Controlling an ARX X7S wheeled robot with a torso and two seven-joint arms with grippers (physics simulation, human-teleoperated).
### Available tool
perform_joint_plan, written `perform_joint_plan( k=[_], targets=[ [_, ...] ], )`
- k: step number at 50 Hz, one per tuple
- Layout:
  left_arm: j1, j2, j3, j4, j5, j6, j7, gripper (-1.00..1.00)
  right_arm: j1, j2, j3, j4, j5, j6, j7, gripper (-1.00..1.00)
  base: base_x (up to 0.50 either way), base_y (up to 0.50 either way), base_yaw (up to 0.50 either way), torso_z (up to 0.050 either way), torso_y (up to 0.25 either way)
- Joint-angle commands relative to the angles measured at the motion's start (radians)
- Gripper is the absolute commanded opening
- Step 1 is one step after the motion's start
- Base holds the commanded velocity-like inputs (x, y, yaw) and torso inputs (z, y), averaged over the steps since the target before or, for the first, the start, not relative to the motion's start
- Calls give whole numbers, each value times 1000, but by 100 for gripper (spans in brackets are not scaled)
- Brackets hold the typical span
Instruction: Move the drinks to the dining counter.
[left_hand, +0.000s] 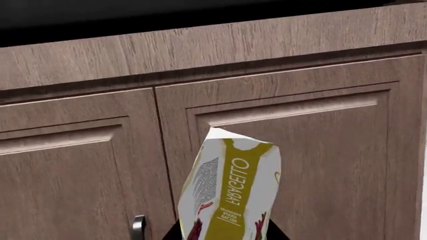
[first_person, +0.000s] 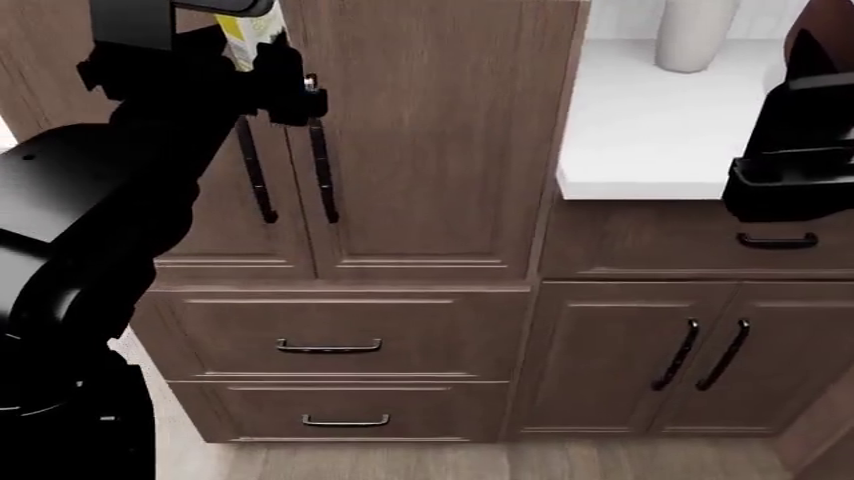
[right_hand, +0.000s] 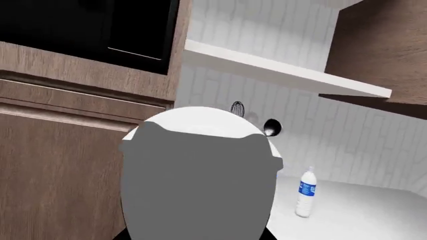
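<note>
A white tabletop (first_person: 641, 130) is carrying a beige-grey vase (first_person: 694, 30) near its back; a clear bottle (right_hand: 305, 192) is standing upright on it.

White carton (left_hand: 230, 190) with yellow-green stripe; clear bottle (right_hand: 305, 192) with blue label; brown wood cabinets (first_person: 427, 150)

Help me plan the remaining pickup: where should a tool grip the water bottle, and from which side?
Grip the water bottle around its blue-labelled midsection, coming horizontally from the open worktop side: it stands upright, slim and round, with the tiled wall behind it.
</note>
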Motion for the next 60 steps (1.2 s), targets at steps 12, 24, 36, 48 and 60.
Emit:
perform_joint_plan(
  k=[12, 24, 36, 48, 60],
  targets=[
    [-9, -2, -2, -6, -5, 14, -11, -100, 13, 13, -9, 2, -9, 9, 5, -100, 0, 500, 0, 0, 1],
    [4, -4, -5, -4, -12, 15, -14, -100, 15, 22, -18, -3, -11, 7, 4, -100, 0, 500, 0, 0, 1],
    [9, -11, -2, -3, -16, 19, -15, -100, 27, 17, -30, -5, -10, 8, 8, -100, 0, 500, 0, 1, 1],
    [-2, -12, -3, -1, -23, 11, -20, -100, 33, 12, -40, -3, -15, 5, 3, -100, -1, 500, 0, 0, 1],
    [-5, -14, 11, -8, -23, 18, -20, -100, 42, 10, -45, -6, -23, 16, -4, -100, 9, 500, 0, 0, 2]
  ],
)
